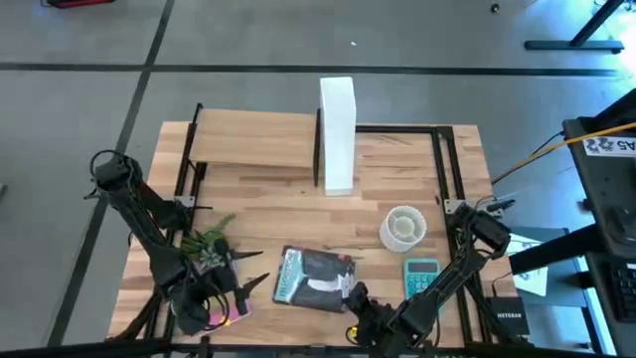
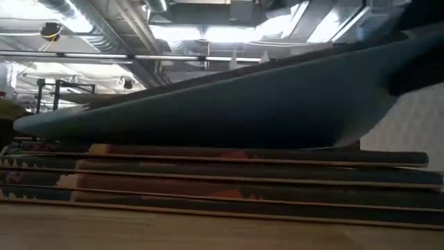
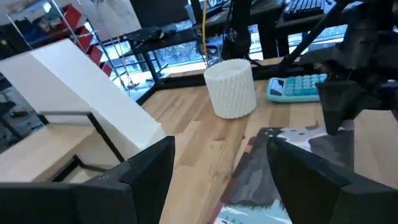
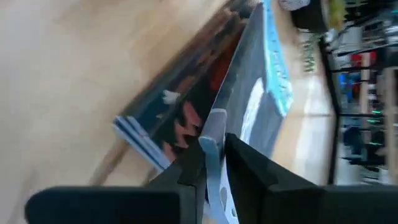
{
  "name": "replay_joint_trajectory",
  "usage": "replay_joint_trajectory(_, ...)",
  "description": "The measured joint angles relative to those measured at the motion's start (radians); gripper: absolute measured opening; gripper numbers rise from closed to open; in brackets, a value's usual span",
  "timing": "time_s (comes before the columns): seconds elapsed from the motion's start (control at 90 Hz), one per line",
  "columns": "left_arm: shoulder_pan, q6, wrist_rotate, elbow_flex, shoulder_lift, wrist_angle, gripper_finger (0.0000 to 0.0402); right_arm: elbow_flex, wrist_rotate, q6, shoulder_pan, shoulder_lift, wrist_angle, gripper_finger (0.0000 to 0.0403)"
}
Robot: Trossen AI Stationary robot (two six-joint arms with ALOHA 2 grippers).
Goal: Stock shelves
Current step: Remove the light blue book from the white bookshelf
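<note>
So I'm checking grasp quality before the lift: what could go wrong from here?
The right gripper pinches only the top magazine's thin edge, so it may slip free or bend, while the issues beneath in the stack stay on the table. The left gripper hangs open close beside the same magazine, so the arms could clash. The white ribbed cup and teal calculator stand near and could be knocked.

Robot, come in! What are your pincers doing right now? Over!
Right pincer shut on top book of stack. Left pincer open beside it. Shelf and white file box unstocked. White cup near calculator.
</note>
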Motion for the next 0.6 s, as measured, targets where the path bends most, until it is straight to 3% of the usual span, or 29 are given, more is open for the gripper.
replay_joint_trajectory(0.289,0.0,-0.029,0.01,-0.005,0.0,-0.003,0.0239,0.0,0.019,-0.067,-0.029,0.0,0.001,0.0022)
replay_joint_trajectory(0.6,0.0,-0.034,0.025,-0.005,0.001,-0.004,0.0239,0.0,-0.067,-0.065,-0.033,0.0,-0.004,0.0037)
